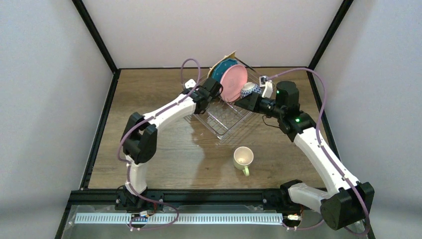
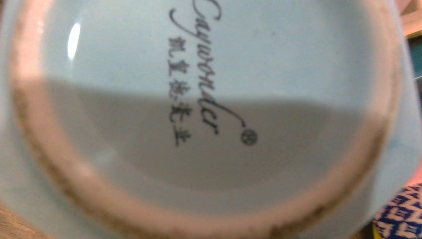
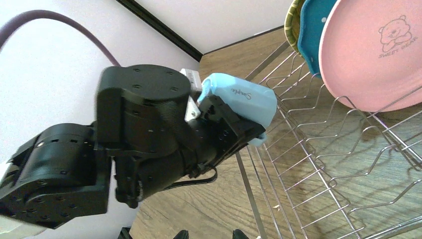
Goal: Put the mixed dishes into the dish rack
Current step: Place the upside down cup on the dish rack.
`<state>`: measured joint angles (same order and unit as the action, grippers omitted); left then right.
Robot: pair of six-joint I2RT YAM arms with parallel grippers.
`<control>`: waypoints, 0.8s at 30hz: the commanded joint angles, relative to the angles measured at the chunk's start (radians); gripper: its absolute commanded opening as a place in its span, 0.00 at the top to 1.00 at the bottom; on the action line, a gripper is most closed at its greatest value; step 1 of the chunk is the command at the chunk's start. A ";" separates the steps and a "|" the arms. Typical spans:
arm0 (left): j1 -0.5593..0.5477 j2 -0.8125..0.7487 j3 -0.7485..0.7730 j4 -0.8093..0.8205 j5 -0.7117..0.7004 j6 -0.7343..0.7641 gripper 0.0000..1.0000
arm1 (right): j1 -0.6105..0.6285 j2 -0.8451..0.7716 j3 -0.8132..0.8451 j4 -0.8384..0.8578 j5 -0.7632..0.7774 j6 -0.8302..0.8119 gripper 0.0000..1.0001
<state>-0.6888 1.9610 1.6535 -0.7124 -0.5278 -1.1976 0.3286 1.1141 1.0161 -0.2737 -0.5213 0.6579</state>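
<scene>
Tabletop (image 1: pixel 159 154) dish rack (image 1: pixel 224 122) holds plates (image 1: pixel 234 82); left tool (image 1: pixel 216 88) pinches light-blue mug (image 3: pixel 244 97), right tool (image 3: pixel 210 235) spread

- dish rack (image 1: pixel 225 118): silver wire basket, mid-worktop
- pink plate (image 1: pixel 234 82), teal plate (image 1: pixel 218 69), tan plate (image 3: pixel 293 10): on edge at the rack's far end (pink nearest)
- patterned bowl (image 1: pixel 249 89): just right of the pink plate
- light-blue mug (image 3: pixel 244 97): in the left jaws, at the rack's left rim
- pale yellow-green mug (image 1: pixel 243 158): upright on the worktop, outside the rack

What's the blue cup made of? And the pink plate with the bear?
The light-blue mug looks like glazed ceramic: glossy, with a rough bare ring and a printed mark under its base. The pink plate looks matte, maybe plastic; I cannot be sure.
</scene>
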 commanded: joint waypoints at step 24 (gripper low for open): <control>-0.014 0.187 0.117 -0.030 -0.153 -0.072 0.97 | -0.003 -0.009 -0.064 0.038 -0.034 -0.028 0.51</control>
<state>-0.7013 2.1143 1.7336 -0.7979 -0.6361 -1.2751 0.3286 1.1080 0.9722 -0.2569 -0.5545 0.6533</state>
